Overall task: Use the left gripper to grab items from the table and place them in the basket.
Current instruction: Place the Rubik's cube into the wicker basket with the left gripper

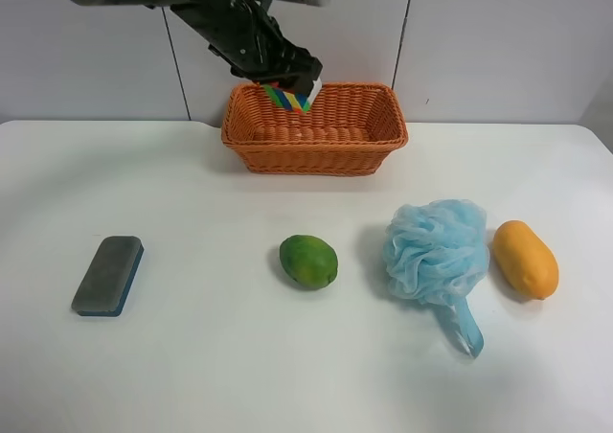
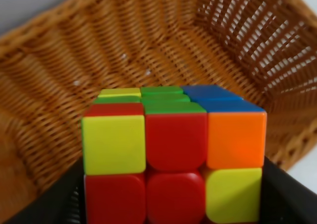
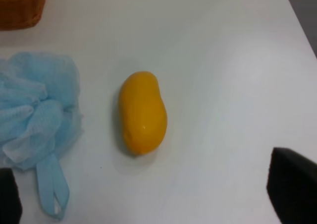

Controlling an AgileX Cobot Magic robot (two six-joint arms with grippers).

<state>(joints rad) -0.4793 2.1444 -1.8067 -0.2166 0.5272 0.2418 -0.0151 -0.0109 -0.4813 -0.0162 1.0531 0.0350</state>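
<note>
My left gripper is shut on the multicoloured puzzle cube and holds it over the near-left part of the orange-brown wicker basket. In the left wrist view the cube sits between the black fingers above the basket's woven floor. On the white table lie a grey-and-blue eraser block, a green oval fruit, a light-blue mesh pouf and an orange-yellow fruit. The right wrist view shows the orange-yellow fruit and the pouf below my open right gripper.
The basket stands at the table's far edge against a grey panelled wall. The right gripper's dark fingertips show at the right wrist view's lower corners. The table's edge runs well away from the orange-yellow fruit.
</note>
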